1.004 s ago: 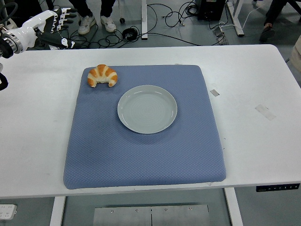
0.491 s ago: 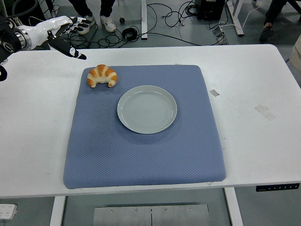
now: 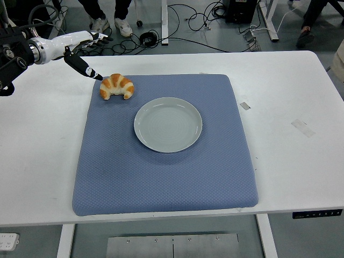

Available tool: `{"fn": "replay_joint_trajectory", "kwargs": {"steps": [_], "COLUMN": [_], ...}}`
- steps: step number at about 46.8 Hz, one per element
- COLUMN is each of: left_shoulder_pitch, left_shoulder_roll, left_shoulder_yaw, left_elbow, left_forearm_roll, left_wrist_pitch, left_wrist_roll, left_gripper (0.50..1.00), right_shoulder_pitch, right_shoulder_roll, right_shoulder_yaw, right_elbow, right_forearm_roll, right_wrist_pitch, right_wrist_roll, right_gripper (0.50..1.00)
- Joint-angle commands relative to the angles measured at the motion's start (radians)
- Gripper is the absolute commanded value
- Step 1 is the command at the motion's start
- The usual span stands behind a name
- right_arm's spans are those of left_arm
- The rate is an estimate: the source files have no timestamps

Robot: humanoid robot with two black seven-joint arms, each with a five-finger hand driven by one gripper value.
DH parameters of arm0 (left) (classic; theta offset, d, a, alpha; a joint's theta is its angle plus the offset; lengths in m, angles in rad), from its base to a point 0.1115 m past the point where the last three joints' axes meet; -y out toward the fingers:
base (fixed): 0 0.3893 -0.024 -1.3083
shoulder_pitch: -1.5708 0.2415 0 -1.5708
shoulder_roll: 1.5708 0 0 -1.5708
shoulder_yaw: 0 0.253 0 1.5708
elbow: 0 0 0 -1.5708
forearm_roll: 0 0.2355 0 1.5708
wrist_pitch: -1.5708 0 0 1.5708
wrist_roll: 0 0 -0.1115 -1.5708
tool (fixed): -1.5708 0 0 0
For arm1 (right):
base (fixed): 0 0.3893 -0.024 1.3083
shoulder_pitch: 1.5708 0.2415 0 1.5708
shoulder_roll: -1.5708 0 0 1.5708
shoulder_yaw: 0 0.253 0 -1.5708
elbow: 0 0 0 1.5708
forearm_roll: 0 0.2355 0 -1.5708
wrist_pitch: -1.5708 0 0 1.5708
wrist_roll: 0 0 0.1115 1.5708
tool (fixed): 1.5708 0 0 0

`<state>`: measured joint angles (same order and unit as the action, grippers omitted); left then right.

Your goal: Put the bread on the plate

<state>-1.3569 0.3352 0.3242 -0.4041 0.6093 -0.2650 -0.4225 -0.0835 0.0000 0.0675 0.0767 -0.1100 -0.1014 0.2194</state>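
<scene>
White table (image 3: 301,97), blue mat (image 3: 161,177) centered. Plate (image 3: 168,124) mid-mat, bare. Left hand (image 3: 80,51) upper left, fingers spread, gripping nothing, thumb tip just left of bread (image 3: 117,86). Bread on mat's upper-left corner, apart from plate.

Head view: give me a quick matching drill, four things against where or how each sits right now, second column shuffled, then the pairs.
Things
1. croissant
2. plate
3. left hand
4. blue mat

Places or states
A. spread flat on the white table
B. empty, near the mat's middle
C. at the mat's far left corner
D. open, a fingertip just short of the croissant

Pairs: 1-C, 2-B, 3-D, 4-A
</scene>
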Motion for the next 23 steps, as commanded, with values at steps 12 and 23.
{"fn": "replay_joint_trajectory", "kwargs": {"steps": [12, 23], "left_shoulder_pitch": [0.061, 0.091], "left_shoulder_roll": [-0.113, -0.145], "left_shoulder_yaw": [-0.007, -0.01], "left_elbow": [0.177, 0.183], "left_forearm_roll": [-0.01, -0.011], "left_wrist_pitch": [0.01, 0.019], "left_wrist_roll": [0.002, 0.002], "left_gripper": [0.972, 0.969], "right_shoulder_pitch": [-0.001, -0.001], "right_shoulder_roll": [0.0, 0.0], "right_shoulder_yaw": [0.0, 0.0], "right_elbow": [0.0, 0.0], "right_forearm_roll": [0.0, 0.001], "right_wrist_pitch": [0.0, 0.0], "right_wrist_roll": [0.0, 0.0], "right_gripper": [1.0, 1.0]}}
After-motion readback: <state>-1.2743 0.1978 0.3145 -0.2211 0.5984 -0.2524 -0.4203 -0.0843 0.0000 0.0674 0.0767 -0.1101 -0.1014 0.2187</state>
